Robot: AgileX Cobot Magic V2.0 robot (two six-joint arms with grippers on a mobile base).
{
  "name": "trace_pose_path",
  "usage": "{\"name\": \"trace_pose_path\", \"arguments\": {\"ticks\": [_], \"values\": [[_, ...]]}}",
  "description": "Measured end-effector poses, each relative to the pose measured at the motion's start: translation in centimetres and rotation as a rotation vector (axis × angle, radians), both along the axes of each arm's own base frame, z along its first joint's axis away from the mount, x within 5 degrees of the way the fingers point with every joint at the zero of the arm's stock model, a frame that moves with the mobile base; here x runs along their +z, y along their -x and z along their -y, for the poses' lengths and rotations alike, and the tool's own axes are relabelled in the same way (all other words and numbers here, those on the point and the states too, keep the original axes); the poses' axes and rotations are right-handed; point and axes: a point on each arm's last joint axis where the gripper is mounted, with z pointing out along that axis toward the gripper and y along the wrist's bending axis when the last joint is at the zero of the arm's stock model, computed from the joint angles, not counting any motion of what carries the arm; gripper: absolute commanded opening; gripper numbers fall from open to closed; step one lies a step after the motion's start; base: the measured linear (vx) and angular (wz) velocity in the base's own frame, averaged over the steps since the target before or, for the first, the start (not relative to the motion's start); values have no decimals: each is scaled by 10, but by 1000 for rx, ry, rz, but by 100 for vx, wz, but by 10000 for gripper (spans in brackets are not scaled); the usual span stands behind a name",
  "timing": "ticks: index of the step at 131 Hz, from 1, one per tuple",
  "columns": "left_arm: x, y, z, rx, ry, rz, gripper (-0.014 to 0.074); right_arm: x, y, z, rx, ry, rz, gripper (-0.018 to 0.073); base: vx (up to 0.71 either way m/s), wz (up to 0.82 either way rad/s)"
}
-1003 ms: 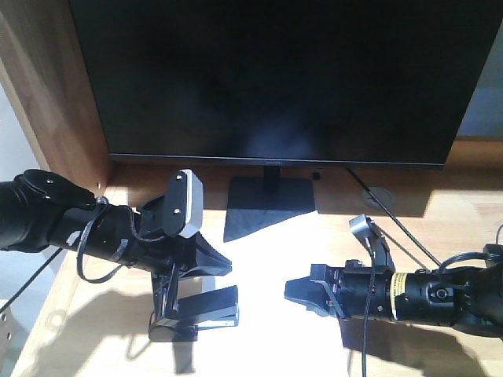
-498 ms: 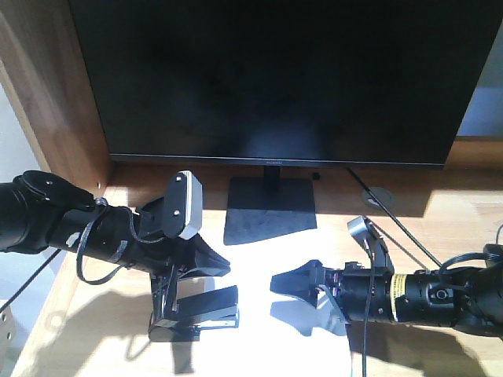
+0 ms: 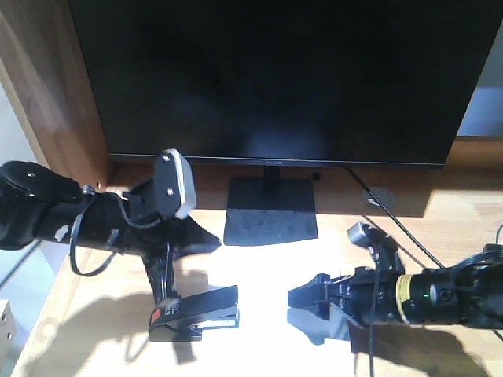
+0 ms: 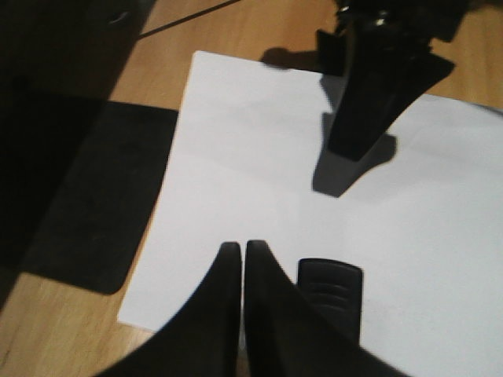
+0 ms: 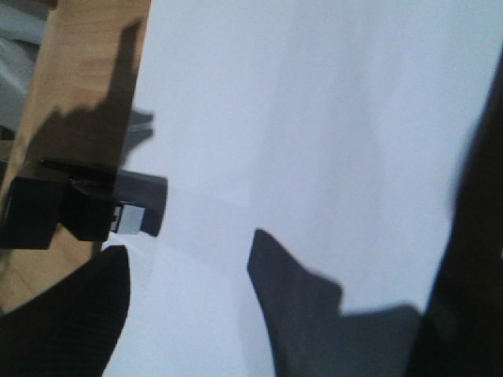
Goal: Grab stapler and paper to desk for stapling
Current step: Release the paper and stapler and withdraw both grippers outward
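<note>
The white paper lies flat on the light-wood desk in front of the monitor. On the paper's left part rests the black stapler, its orange-red tab facing left. My left gripper hovers above the stapler, shut and empty; in the left wrist view its closed tips hang over the paper beside the stapler's end. My right gripper sits low over the paper's right part, open, pointing at the stapler and holding nothing.
A large black monitor on a flat black stand fills the back of the desk. A dark brown side panel rises at the left. A cable and round grommet lie at the back right.
My left gripper has lifted up and back to the left, off the stapler, uncovering its red tab. The right gripper has pulled back to the right and dropped lower.
</note>
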Motion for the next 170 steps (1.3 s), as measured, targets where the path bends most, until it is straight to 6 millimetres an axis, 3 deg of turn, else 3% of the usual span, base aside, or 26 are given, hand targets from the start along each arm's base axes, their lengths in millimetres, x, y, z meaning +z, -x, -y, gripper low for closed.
{"name": "trace_pose_path", "arguments": {"ticks": [28, 46, 68, 93, 133, 170], "values": [[7, -2, -15, 195, -94, -25, -6, 24, 0, 16, -23, 213, 132, 572, 0, 0], [8, 0, -26, 308, -166, -74, -6, 46, 2, 29, -67, 356, 236, 510, 0, 0], [9, 3, -39, 438, -253, -116, -6, 76, 7, 40, -126, 457, 370, 312, 0, 0], [26, 8, -51, 596, -247, -91, -6, 105, 16, 47, -192, 475, 490, -17, 0, 0], [66, 27, -60, 712, -66, 11, -6, 146, 38, 52, -259, 445, 663, -7, 0, 0], [64, 74, -80, 752, 75, 181, -6, 179, 73, 57, -315, 394, 836, -6, 0, 0]]}}
